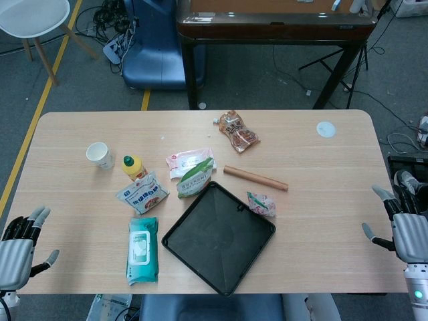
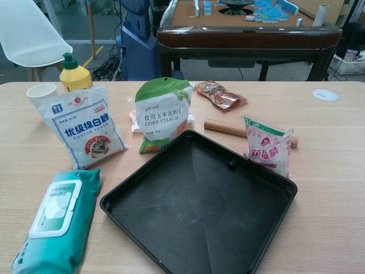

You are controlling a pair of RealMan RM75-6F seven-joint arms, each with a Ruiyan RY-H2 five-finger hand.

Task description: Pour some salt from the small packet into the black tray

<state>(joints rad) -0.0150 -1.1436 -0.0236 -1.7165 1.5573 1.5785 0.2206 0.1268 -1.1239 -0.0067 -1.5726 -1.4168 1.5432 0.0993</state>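
The small salt packet (image 1: 261,203), white with pink and red print, stands at the right corner of the black tray (image 1: 219,235), touching its rim. In the chest view the packet (image 2: 268,145) is upright and the tray (image 2: 199,211) is empty. My left hand (image 1: 20,244) hangs at the table's front left edge, fingers apart, holding nothing. At the right edge my right hand (image 1: 401,224) is also spread and empty. Both hands are far from the packet, and neither shows in the chest view.
A caster sugar bag (image 2: 84,125), a corn starch bag (image 2: 162,114), a yellow bottle (image 2: 74,73) and a paper cup (image 2: 42,91) stand left of the tray. Wet wipes (image 2: 57,220) lie front left. A rolling pin (image 2: 225,127) and a snack packet (image 2: 221,95) lie behind.
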